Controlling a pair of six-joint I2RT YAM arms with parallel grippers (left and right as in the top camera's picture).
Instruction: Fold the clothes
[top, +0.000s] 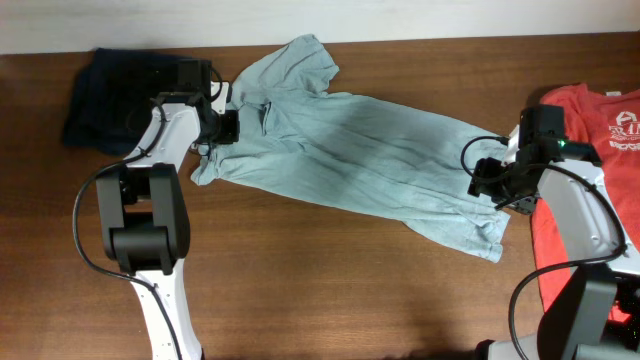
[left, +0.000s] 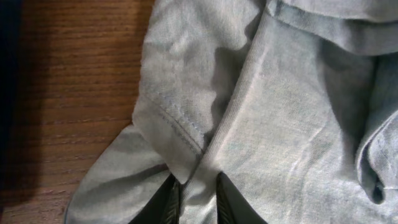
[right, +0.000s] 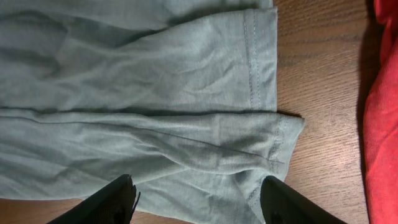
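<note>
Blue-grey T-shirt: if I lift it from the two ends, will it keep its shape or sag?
Probably sags: the blue-grey T-shirt lies in soft wrinkles and folds, so it looks thin and floppy. Likely light: a fold sits between the left gripper's closing fingers. Pushed, it would likely crumple rather than slide flat on the wooden table.

On the table (top: 330, 290), large T-shirt (top: 350, 150) stretched between both pincers, left pincer (top: 225, 128) at its sleeve end, right pincer (top: 490, 185) over its hem end, bundled garment (top: 110, 95) just outward of the left pincer, printed T-shirt (top: 575, 110) just outward of the right pincer.
</note>
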